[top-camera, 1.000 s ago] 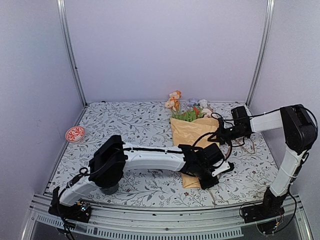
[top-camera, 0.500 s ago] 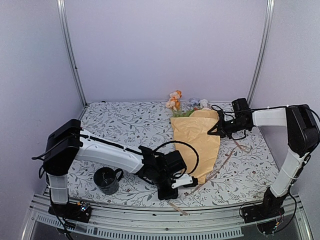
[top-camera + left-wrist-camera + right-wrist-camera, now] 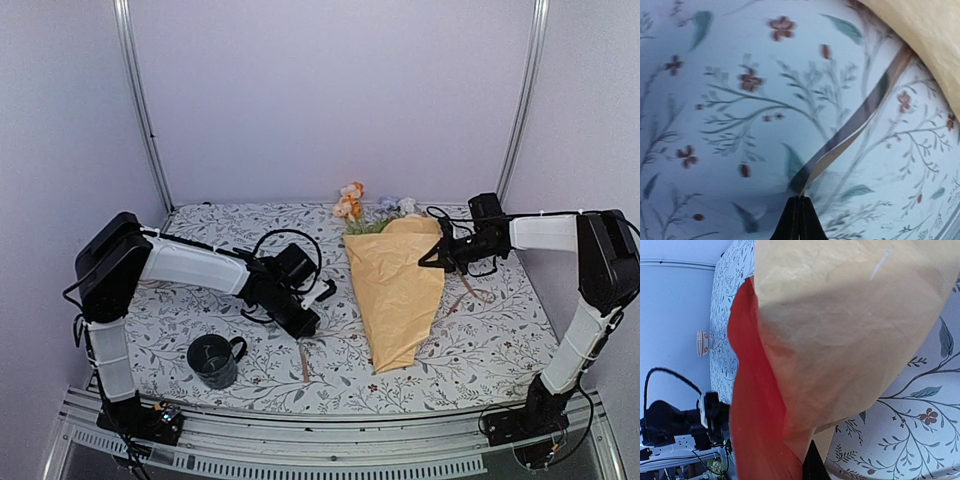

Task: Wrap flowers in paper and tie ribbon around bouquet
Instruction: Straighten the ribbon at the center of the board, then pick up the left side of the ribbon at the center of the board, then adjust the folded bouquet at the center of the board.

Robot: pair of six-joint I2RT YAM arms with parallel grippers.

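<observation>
While the bouquet (image 3: 397, 290) lies on the leafy-print tablecloth (image 3: 230, 225) right of centre, narrow tip twd the near edge & wide end twd the back wall, the flowers (image 3: 350, 205) poke out at that wide end: peach/orange heads, paler ones beside them, green leaves at the rim. L arm reaches across the middle. The left gripper (image 3: 308, 328) is low over the cloth, left of the cone & apart from it. Wrist view shows its fingers pressed fully together w/ the end of the ribbon (image 3: 855, 120) pinched at the tips. The thin tan strand runs flat over the cloth away from the fingers & disappears under the paper's edge at top right of that view. From above, a short bit of strand shows on the cloth just near-side of the gripper. The right gripper (image 3: 426, 262) sits at the cone's right edge, upper part, jaws closed. In its wrist view the paper (image 3: 840, 330) fills most of the pic, mustard side out, orange-red side exposed along one fold, and the paper's edge runs right into the fingertips, so it looks nipped there. Dark mug (image 3: 212, 360) stands near the front left, well apart from the bouquet. Small red-white dish (image 3: 702, 342) at the far left edge, seen only from R wrist.
</observation>
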